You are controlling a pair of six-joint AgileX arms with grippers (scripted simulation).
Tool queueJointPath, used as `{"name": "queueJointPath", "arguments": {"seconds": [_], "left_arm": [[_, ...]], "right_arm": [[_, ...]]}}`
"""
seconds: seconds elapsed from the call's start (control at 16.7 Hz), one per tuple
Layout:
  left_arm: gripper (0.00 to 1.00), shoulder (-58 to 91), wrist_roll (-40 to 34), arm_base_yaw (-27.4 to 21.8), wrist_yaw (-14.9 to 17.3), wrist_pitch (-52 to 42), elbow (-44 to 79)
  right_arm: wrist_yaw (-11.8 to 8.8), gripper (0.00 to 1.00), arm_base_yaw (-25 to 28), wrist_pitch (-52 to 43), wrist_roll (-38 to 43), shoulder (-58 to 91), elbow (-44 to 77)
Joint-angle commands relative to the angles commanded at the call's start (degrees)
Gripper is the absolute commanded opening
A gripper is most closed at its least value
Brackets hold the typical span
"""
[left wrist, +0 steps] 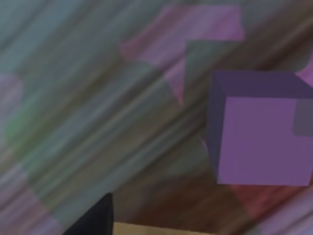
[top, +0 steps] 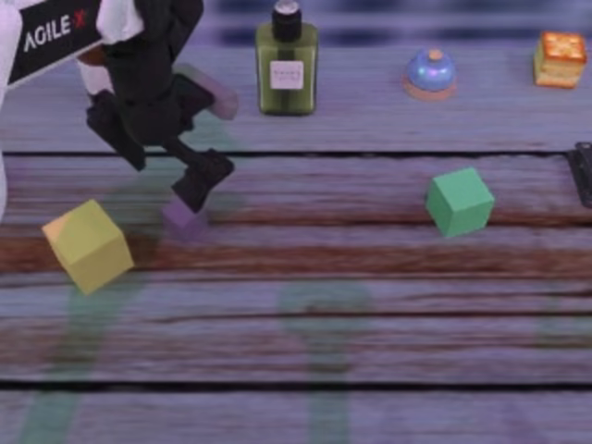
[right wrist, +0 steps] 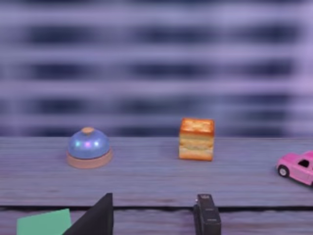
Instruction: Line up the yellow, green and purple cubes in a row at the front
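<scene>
The purple cube point(top: 183, 218) lies left of the table's middle, and my left gripper point(top: 200, 183) hangs just above and behind it. In the left wrist view the purple cube point(left wrist: 261, 132) sits ahead of one dark fingertip point(left wrist: 98, 218), and nothing is held, so the gripper is open. The yellow cube point(top: 88, 245) rests at the far left, and its edge point(left wrist: 161, 229) shows in the left wrist view. The green cube point(top: 459, 201) stands at the right, with a corner point(right wrist: 44, 223) in the right wrist view. My right gripper point(right wrist: 156, 205) is parked open off the table's front toward the right, out of the top view.
Along the back stand an olive bottle point(top: 287, 67), a blue bell point(top: 431, 72) and a small yellow block with an orange top point(top: 560, 58). A pink toy car point(right wrist: 297, 167) shows in the right wrist view.
</scene>
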Motion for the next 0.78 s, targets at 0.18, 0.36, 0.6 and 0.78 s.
{"name": "queueJointPath", "arguments": {"seconds": [0.18, 0.36, 0.6, 0.78], "left_arm": [[1.0, 2.0, 0.1, -0.1, 0.0, 5.5, -3.4], [1.0, 4.5, 0.1, -0.1, 0.1, 12.6, -7.5], [1.0, 5.9, 0.1, -0.1, 0.1, 15.3, -9.4], [0.92, 5.9, 0.1, -0.1, 0.1, 15.3, -9.4]], "right_arm": [[0.0, 1.0, 0.0, 0.0, 0.0, 0.0, 0.0], [0.0, 1.0, 0.0, 0.0, 0.0, 0.0, 0.0], [0.0, 1.0, 0.0, 0.0, 0.0, 0.0, 0.0], [0.0, 1.0, 0.0, 0.0, 0.0, 0.0, 0.0]]}}
